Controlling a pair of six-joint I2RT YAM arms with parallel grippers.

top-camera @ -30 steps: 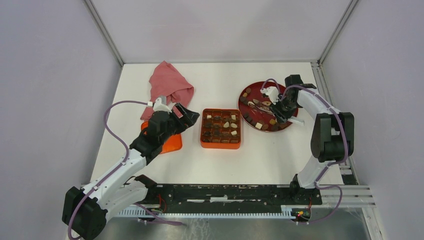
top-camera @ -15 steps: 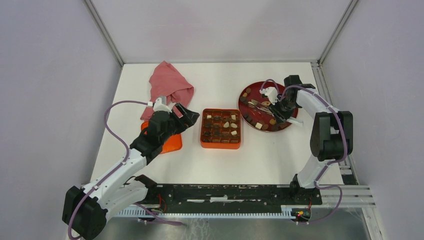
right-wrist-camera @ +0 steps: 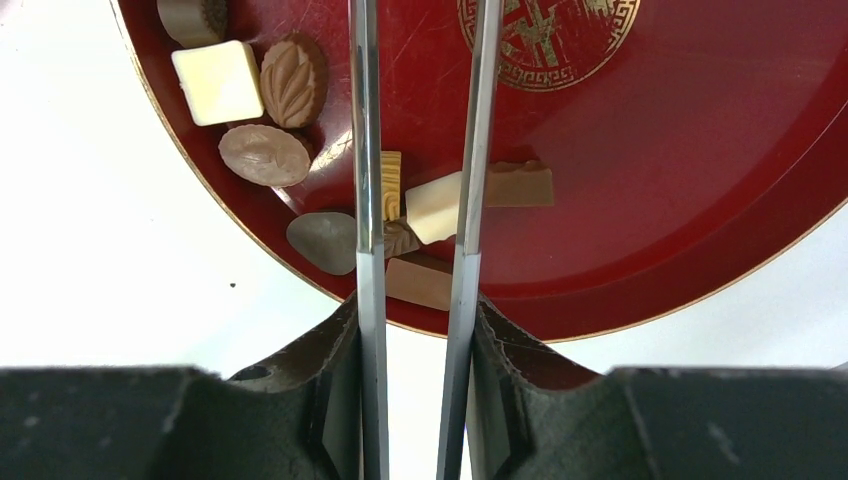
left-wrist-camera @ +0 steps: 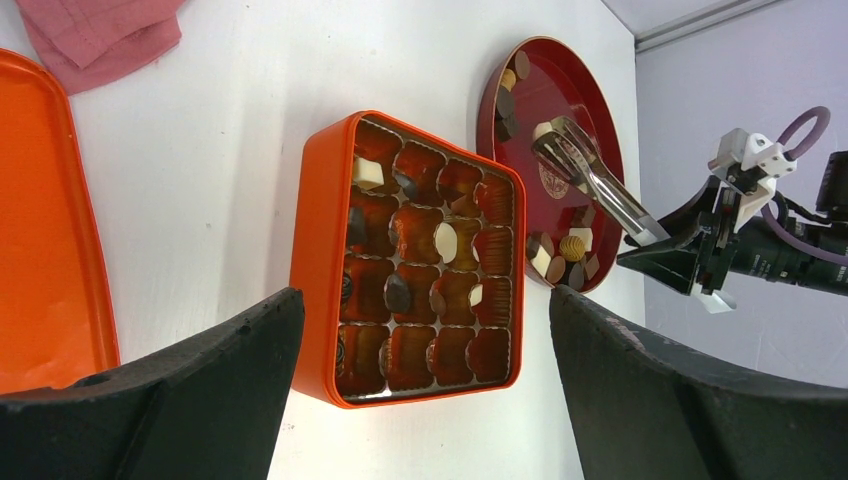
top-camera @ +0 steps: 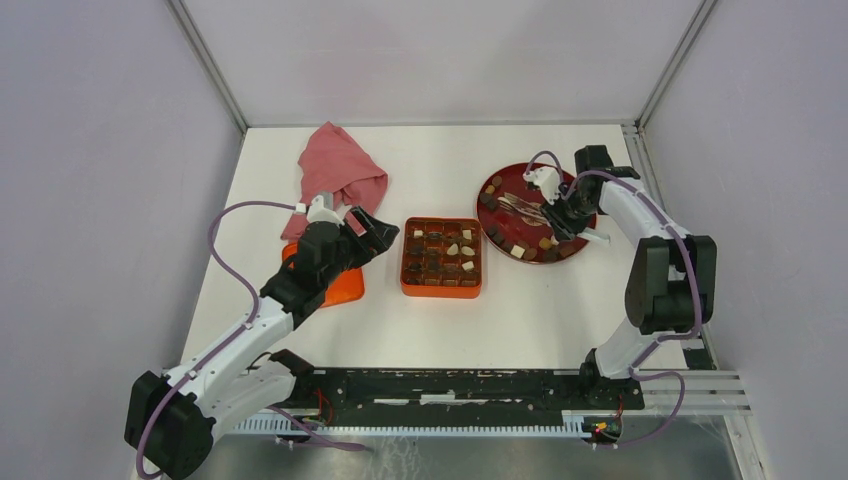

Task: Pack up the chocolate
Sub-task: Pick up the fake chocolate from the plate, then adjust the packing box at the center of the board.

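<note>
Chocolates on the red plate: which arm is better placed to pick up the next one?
Right. The right gripper holds metal tongs over the plate and its chocolates; the left gripper hangs open and empty near the orange box.

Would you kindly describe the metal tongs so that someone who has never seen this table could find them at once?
Find the dark red round plate to the right of the orange box. Over it reach the metal tongs, gripped by the right hand. They are the only shiny silver thing there: two long thin blades, unlike the small brown and cream chocolates beneath.
</note>
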